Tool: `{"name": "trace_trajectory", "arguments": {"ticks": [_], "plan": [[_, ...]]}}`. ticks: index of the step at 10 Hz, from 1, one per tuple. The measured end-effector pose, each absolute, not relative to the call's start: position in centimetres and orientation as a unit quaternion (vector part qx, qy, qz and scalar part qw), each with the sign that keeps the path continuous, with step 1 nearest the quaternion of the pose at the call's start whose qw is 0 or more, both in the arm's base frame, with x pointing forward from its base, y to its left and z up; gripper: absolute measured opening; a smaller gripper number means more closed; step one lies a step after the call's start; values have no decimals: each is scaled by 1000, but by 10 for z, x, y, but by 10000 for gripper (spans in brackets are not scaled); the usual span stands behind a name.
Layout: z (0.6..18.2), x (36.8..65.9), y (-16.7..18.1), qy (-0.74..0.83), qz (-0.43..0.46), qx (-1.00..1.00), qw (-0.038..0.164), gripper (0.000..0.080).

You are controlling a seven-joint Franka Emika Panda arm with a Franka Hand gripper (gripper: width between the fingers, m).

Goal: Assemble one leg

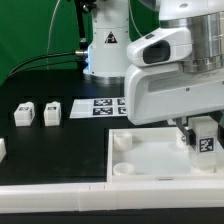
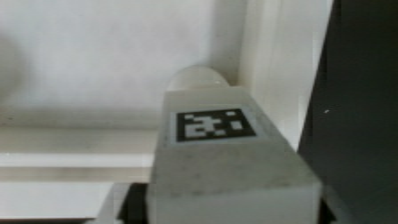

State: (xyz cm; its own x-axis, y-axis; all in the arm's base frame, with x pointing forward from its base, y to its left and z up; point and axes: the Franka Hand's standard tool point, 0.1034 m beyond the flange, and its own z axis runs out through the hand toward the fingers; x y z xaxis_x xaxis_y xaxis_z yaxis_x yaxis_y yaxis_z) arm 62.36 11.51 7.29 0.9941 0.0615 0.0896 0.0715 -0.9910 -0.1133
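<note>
My gripper [image 1: 203, 143] is shut on a leg [image 1: 206, 137], a small white block with a black-and-white tag. It holds the leg upright over the near right corner of the tabletop [image 1: 150, 160], the large white tray at the front. In the wrist view the leg [image 2: 217, 150] fills the middle, its tip at the tabletop's inner corner [image 2: 107, 150]. Two more legs [image 1: 25, 114] [image 1: 52, 112] stand at the exterior view's left. Another white piece [image 1: 2, 149] shows at the left edge, cut off.
The marker board [image 1: 98, 106] lies behind the tabletop. The arm's white base [image 1: 105, 50] stands at the back. A white rail [image 1: 50, 205] runs along the table's front edge. Round sockets [image 1: 122, 140] sit in the tabletop's corners.
</note>
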Motion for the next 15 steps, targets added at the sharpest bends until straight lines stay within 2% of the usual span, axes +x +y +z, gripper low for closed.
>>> {"name": "trace_trajectory", "arguments": {"ticks": [2,6,9,11,14,15], "plan": [[73,624,114,9,-41,-997,61,298],[72,624,108,274,-21,-958,79,298],[71,623,110,423,-8,-902,81,298],[71,623,112,536,-3,-840,76,298],[70,623,111,616,11,-783,86,297],[70,623,111,610,10,-788,86,366]]}}
